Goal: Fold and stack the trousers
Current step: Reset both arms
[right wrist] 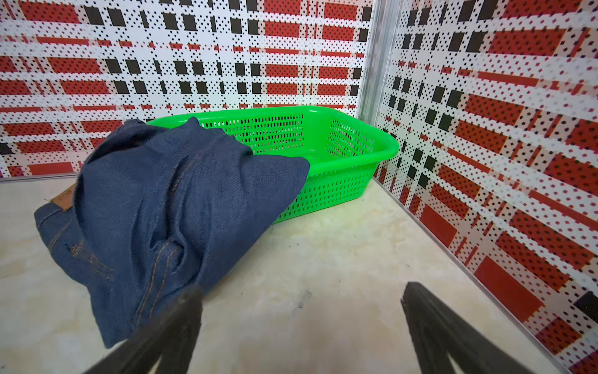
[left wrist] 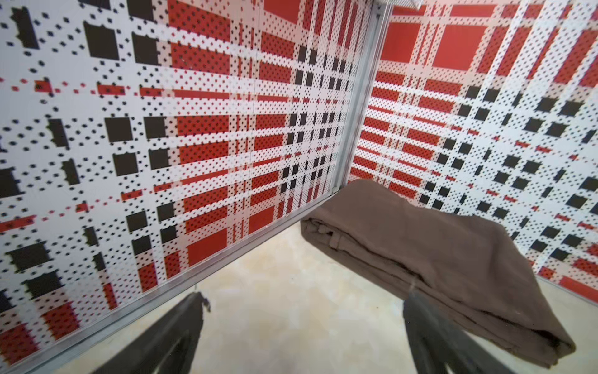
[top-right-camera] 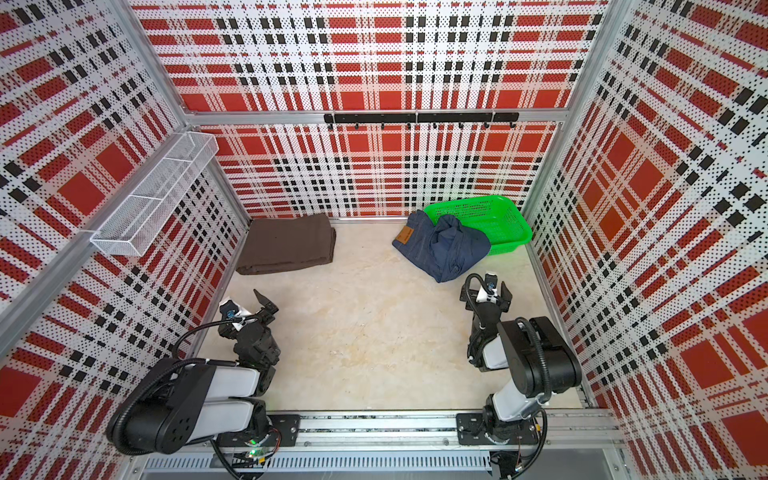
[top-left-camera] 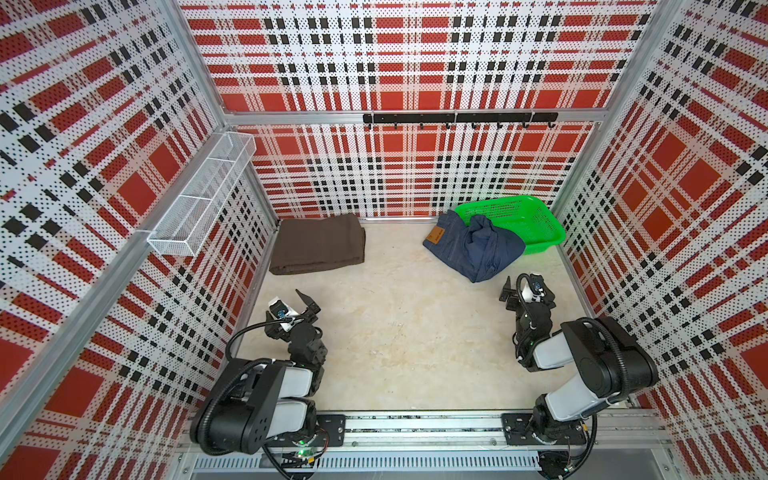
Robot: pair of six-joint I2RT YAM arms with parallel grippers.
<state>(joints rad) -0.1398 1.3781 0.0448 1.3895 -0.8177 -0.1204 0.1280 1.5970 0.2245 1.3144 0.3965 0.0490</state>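
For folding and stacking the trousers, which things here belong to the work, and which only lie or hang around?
Belong to the job:
- brown trousers, already folded, far left corner
- denim trousers, crumpled, not folded

Just around:
- green basket, partly under the denim
- white wire shelf on the left wall
- black hook rail on the back wall

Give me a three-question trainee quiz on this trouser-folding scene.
1. True or false: the brown trousers lie folded on the table.
2. The denim trousers are: A) folded flat; B) crumpled, over a corner of the green basket; C) held in a claw.
3. What state are the left claw and right claw in?
Key: 1 true; 2 B; 3 both open, holding nothing.
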